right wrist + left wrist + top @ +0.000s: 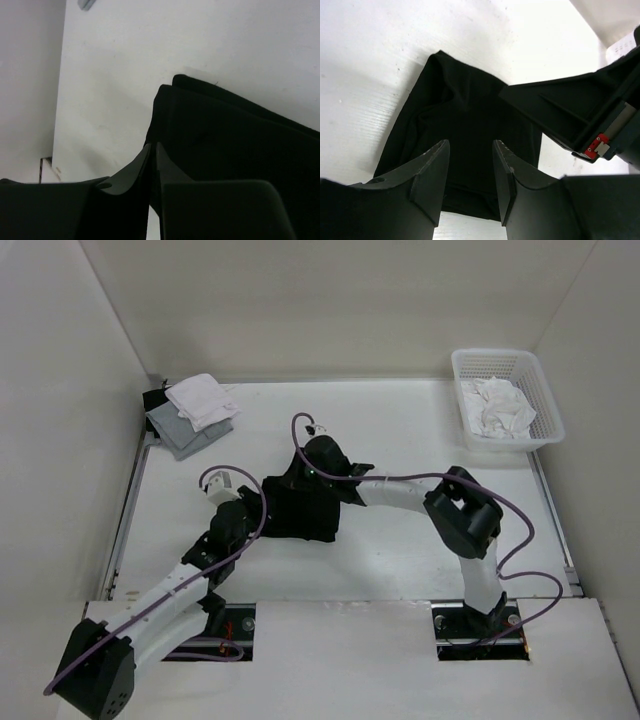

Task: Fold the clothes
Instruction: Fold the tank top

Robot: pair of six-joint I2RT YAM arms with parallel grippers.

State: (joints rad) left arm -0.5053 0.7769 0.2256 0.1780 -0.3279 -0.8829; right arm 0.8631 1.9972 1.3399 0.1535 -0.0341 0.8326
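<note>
Left gripper (470, 150): jaws apart over near-left edge of black T-shirt (300, 518), holding nothing. T-shirt: compact bundle, table (420, 560) centre. Right gripper (151, 149): jaws almost together at far edge, pinch unclear. Likely final fold; next, square edges.

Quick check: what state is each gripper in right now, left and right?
Left gripper: open, poised over the black T-shirt, holding nothing.
Right gripper: shut at the T-shirt's edge; whether it pinches fabric cannot be told.

White basket (495, 354), grey-white garment stack (195, 415)
</note>
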